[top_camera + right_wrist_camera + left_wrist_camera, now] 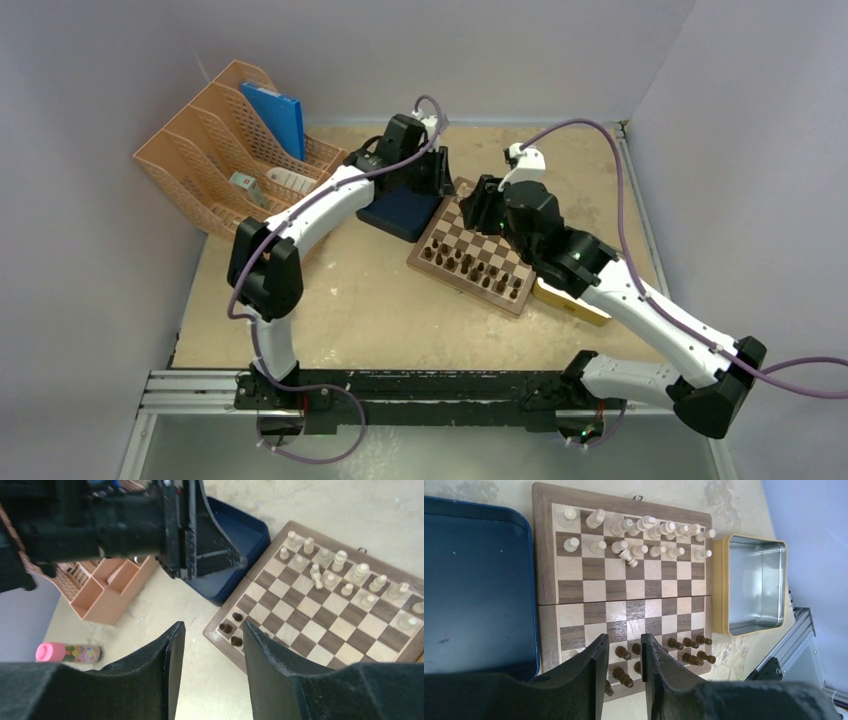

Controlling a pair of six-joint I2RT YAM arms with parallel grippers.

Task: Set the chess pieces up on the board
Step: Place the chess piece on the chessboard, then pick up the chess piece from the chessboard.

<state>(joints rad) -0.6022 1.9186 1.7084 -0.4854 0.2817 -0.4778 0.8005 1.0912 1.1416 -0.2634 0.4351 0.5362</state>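
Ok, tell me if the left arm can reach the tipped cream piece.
Probably yes: the left claw hangs open close to the board, nothing covers the tipped piece, though upright neighbours crowd it.

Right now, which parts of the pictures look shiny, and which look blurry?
Left wrist view: light gleams off the metal tray, the board has a soft sheen, and the left gripper up close is dark and blurry. Right wrist view: the right gripper is blurred too, the far chess pieces look soft. Top view: even light, pieces tiny.
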